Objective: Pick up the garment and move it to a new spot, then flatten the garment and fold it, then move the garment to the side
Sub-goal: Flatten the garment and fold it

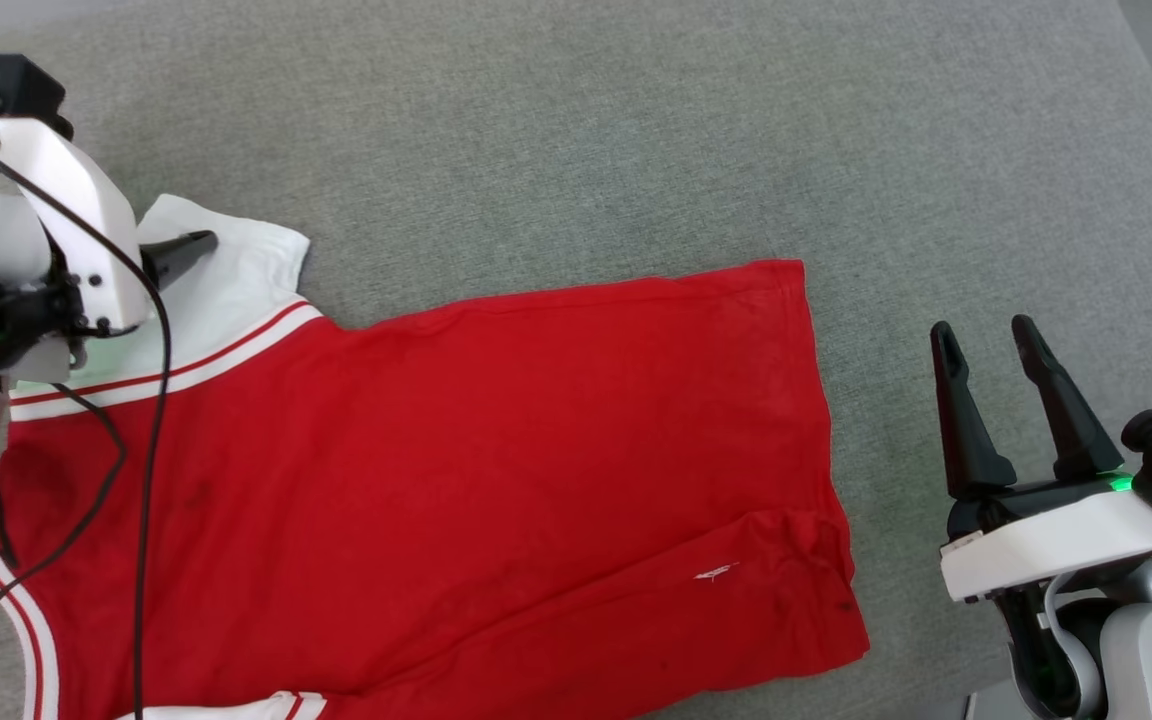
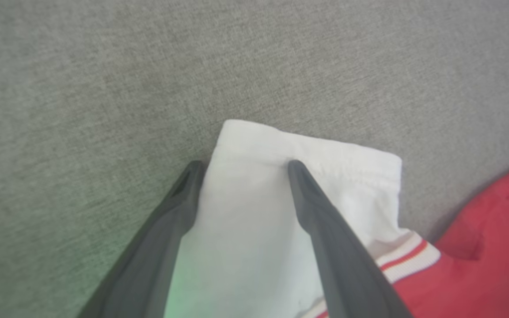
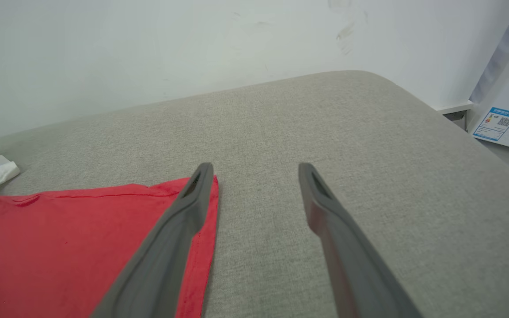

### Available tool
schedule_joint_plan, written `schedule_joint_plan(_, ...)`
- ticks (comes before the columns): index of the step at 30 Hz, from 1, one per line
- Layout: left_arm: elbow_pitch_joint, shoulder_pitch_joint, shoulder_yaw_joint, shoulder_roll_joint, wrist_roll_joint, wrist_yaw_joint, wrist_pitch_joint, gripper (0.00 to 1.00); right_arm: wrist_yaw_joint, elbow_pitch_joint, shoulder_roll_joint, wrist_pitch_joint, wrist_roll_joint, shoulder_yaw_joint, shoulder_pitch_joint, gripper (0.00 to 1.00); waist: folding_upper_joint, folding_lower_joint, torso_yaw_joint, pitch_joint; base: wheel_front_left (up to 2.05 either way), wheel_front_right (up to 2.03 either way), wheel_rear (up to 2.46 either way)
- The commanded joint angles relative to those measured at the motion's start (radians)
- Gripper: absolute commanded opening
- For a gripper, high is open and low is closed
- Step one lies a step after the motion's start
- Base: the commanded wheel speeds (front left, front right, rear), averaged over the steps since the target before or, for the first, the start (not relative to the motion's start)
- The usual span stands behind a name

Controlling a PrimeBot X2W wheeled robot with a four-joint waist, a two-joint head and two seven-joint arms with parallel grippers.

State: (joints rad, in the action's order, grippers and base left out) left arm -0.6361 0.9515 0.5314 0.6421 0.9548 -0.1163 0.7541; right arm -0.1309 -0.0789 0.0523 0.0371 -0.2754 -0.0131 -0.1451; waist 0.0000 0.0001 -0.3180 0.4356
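Grey woven cushion surface [image 1: 576,120], plain white wall [image 3: 148,53] behind. The left gripper [image 2: 245,167] is spread wide with nothing clamped. The far-left white short sleeve [image 2: 316,172] is straddled at its cuff. It looks like the flattening step. The cuff should be pinched low and tugged outward gently, so no cloth gets bunched. The red jersey shirt [image 1: 456,450] is spread out rightward. The right gripper [image 1: 984,335], also gaping and empty, is held just past the right hem.
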Motion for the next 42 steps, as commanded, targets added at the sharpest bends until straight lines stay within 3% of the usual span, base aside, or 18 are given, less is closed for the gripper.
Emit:
schedule_joint_plan(1,-0.031,-0.023,0.016,-0.016,0.011,0.008,0.036,1.0,0.0,0.007,-0.003,0.008,-0.013,0.003,-0.022,1.0,0.0,-0.0001,-0.01,0.009,0.0,0.0,0.0)
schedule_joint_plan(3,-0.064,-0.046,0.033,-0.028,0.022,0.017,0.085,1.0,0.0,0.016,-0.003,0.01,-0.024,0.007,-0.023,1.0,0.0,-0.0001,-0.017,0.013,0.0,0.0,0.0)
schedule_joint_plan(4,-0.077,-0.059,0.044,-0.033,0.021,0.021,0.101,0.48,0.0,0.021,-0.003,0.01,-0.028,0.007,-0.022,1.0,0.0,-0.0001,-0.02,0.014,0.0,0.0,0.0)
schedule_joint_plan(6,-0.092,-0.075,0.056,-0.047,0.022,0.02,0.11,0.0,0.0,0.031,-0.003,0.004,-0.038,0.008,-0.021,1.0,0.0,-0.0001,-0.024,0.016,0.0,0.0,0.0)
schedule_joint_plan(16,-0.114,-0.043,0.045,-0.072,0.008,0.013,0.013,0.0,0.0,0.089,0.004,-0.114,-0.098,-0.001,-0.043,1.0,0.0,-0.0001,0.003,-0.023,0.0,0.0,0.0)
schedule_joint_plan(26,-0.08,0.025,-0.013,-0.126,0.019,0.02,-0.171,0.0,0.0,0.274,0.135,-0.409,-0.198,-0.004,-0.21,1.0,0.0,-0.0001,0.122,-0.078,0.0,0.0,0.0)
schedule_joint_plan(34,-0.028,0.033,0.003,-0.14,0.009,0.005,-0.216,0.0,0.0,0.368,0.203,-0.636,-0.2,0.074,-0.343,1.0,0.0,-0.0001,0.199,-0.071,0.0,0.0,0.0)
schedule_joint_plan(42,0.011,0.014,0.022,-0.154,0.016,-0.007,-0.248,0.0,0.0,0.503,0.234,-0.771,-0.198,0.18,-0.443,1.0,0.0,-0.0001,0.243,-0.051,0.0,0.0,0.0)
